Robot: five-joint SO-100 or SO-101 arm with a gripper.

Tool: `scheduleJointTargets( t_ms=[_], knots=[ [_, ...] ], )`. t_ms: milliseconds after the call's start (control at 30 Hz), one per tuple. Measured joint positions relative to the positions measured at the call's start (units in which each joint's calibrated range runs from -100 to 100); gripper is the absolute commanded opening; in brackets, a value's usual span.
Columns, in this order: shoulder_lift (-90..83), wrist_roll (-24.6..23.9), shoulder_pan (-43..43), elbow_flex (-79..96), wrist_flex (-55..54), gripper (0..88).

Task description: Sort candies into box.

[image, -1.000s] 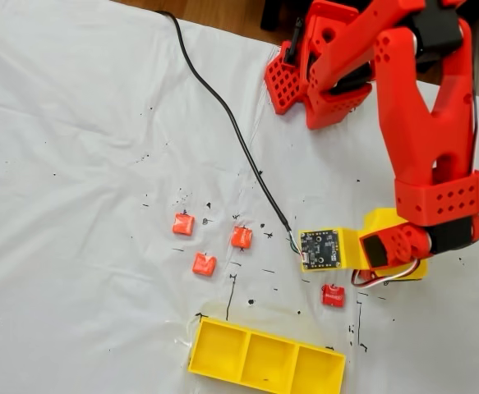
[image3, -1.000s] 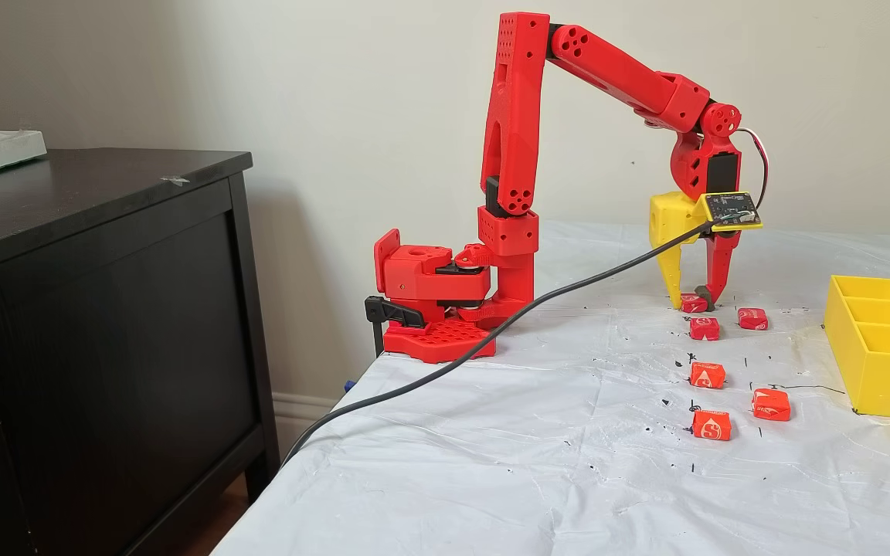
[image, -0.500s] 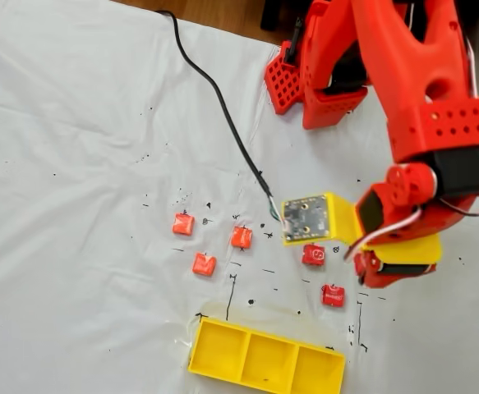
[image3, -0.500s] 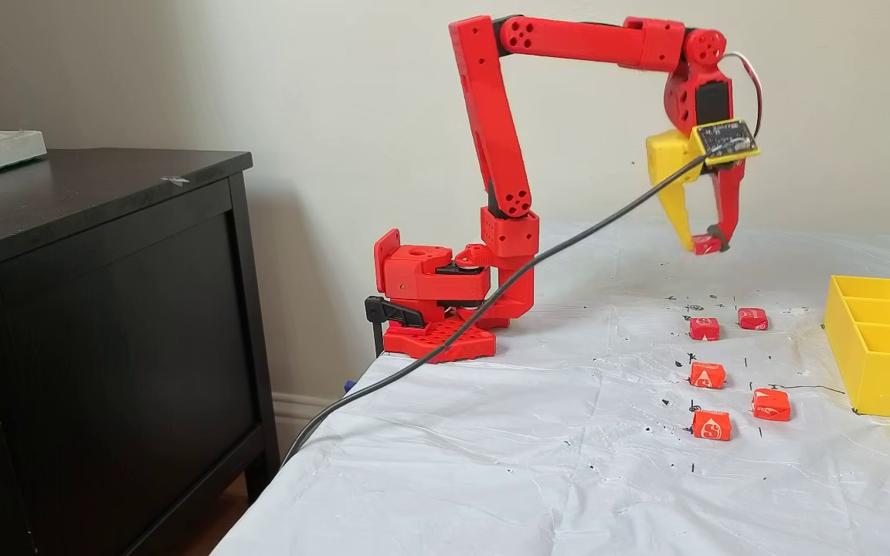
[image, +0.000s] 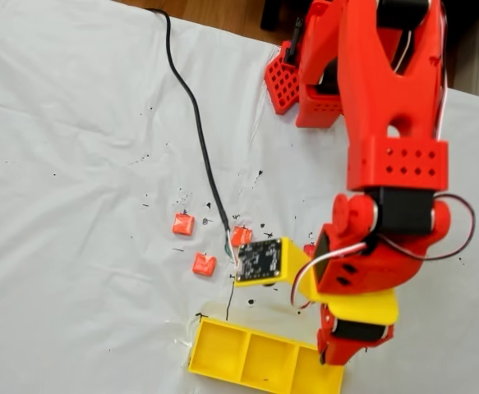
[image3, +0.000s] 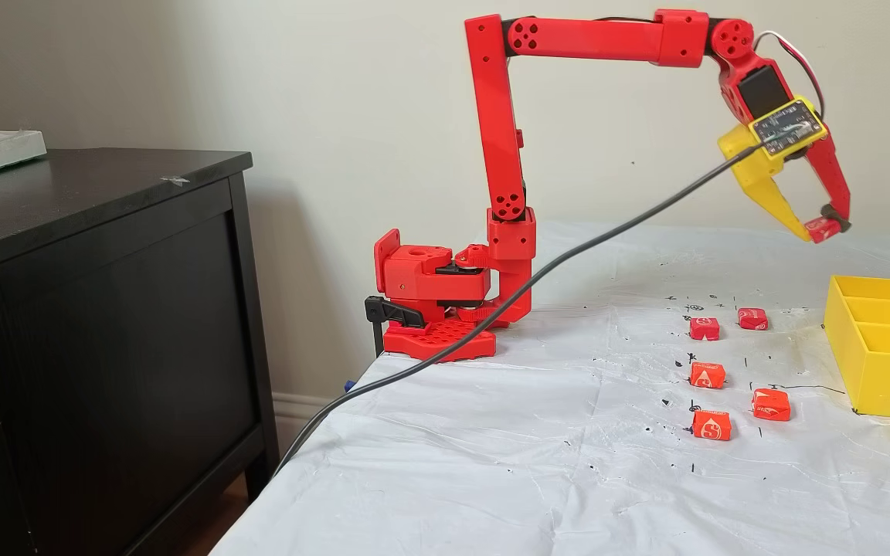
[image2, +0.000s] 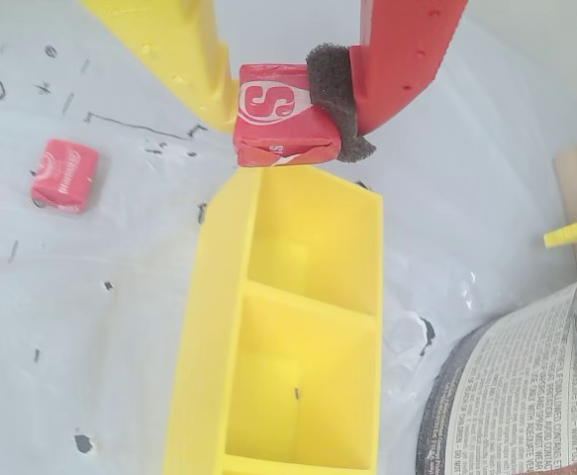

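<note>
My gripper (image3: 822, 228) is shut on a red candy (image2: 278, 114) with a white S, held between the yellow finger (image2: 184, 54) and the red padded finger (image2: 392, 59). In the wrist view it hangs high above the near end of the yellow three-compartment box (image2: 204, 336). In a fixed view the box (image3: 881, 378) stands at the right with the gripper above its far end. Several more candies lie on the sheet left of the box (image: 223, 349), among them one (image: 182, 223), another (image: 204, 263) and a third (image: 240, 235). The compartments I can see are empty.
A black cable (image3: 491, 309) runs from the yellow circuit-board mount (image: 260, 261) across the white, ink-spotted sheet. The red arm base (image3: 429, 309) is clamped at the table's edge beside a dark cabinet (image3: 97, 309). A printed round container (image2: 526, 396) sits right of the box.
The gripper lifted a candy off the sheet, rose, and swung toward the box. It now hangs over the box's end. The other candies have not moved.
</note>
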Motion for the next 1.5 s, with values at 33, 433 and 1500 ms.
scheduleJointTargets(
  t_ms=[33,433,1500],
  knots=[
    [0.8,0.0,0.0,-0.2,-1.0,0.2],
    [5.7,0.0,0.0,-0.4,-7.9,0.2],
    [8.8,-1.0,0.0,-1.2,-11.0,28.5]
  ],
)
